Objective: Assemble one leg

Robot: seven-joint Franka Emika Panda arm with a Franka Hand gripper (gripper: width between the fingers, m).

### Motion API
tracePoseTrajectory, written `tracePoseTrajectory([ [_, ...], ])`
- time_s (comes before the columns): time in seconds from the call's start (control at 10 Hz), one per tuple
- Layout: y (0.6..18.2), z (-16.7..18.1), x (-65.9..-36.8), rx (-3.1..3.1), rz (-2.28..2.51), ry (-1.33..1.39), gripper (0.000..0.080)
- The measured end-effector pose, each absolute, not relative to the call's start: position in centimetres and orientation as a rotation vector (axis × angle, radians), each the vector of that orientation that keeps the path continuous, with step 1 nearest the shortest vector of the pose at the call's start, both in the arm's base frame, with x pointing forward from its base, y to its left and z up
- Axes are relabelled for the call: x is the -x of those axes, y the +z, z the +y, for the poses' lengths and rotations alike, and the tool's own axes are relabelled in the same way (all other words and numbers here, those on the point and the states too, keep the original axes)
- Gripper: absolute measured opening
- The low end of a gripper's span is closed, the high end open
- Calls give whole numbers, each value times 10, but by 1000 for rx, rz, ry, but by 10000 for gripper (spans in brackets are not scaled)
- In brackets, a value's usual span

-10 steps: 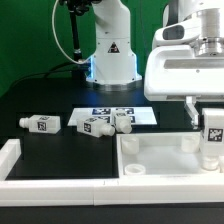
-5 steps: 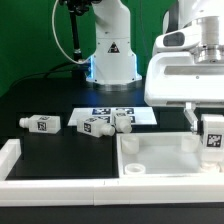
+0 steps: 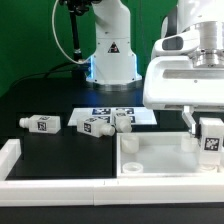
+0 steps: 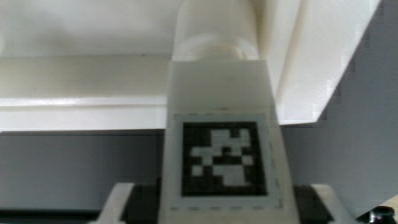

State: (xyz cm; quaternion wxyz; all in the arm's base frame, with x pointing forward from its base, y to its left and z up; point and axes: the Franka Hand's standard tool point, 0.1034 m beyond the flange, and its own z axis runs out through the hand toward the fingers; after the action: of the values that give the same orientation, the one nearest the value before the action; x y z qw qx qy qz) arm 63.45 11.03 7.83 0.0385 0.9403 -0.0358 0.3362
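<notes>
The held leg [image 3: 211, 140] stands upright in the gripper [image 3: 209, 124] at the exterior view's right edge, its square tag facing that camera. The jaws pinch it by its two flanks. In the wrist view the same leg [image 4: 222, 110] runs straight out from between the fingertips [image 4: 121, 203], one pad on each side, with the tag [image 4: 222, 160] turned to the lens.

Its lower end sits over the near right corner of the white tray [image 3: 150, 152], inside the raised rim. Whether it touches the tray floor cannot be told. The rim wall is close in front of it, so the open room lies upward and toward the exterior view's left, across the bare tray floor.

There are four legs in all: the held one and three loose legs on the black table [image 3: 60, 148]. One loose leg [image 3: 40, 123] lies alone toward the exterior view's left. The other two [image 3: 97, 126] [image 3: 123, 122] lie just beside each other at the near edge of the marker board [image 3: 118, 111]. All three are well apart from the gripper, though the two by the board lie close to the tray's far left corner.

There is one tray and one marker board. A white rail [image 3: 60, 186] runs along the table's near edge and turns back at the exterior view's left. The robot base [image 3: 110, 55] stands behind the marker board.
</notes>
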Motion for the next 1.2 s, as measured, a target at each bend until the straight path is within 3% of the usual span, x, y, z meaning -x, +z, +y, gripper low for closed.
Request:
tracePoseTrajectory([
  [0.2, 81, 109, -636, -2906, -108, 978, 293],
  [0.3, 92, 104, -639, -2920, -135, 968, 497],
  [0.4, 96, 102, -639, -2967, -171, 874, 497],
  [0.5, 101, 104, -640, -3036, -212, 721, 621],
  [0.7, 110, 99, -645, -3131, -285, 429, 641],
  [1.0, 101, 103, -633, -3172, -336, 70, 649],
  [1.2, 95, 105, -637, -3165, -366, 53, 649],
])
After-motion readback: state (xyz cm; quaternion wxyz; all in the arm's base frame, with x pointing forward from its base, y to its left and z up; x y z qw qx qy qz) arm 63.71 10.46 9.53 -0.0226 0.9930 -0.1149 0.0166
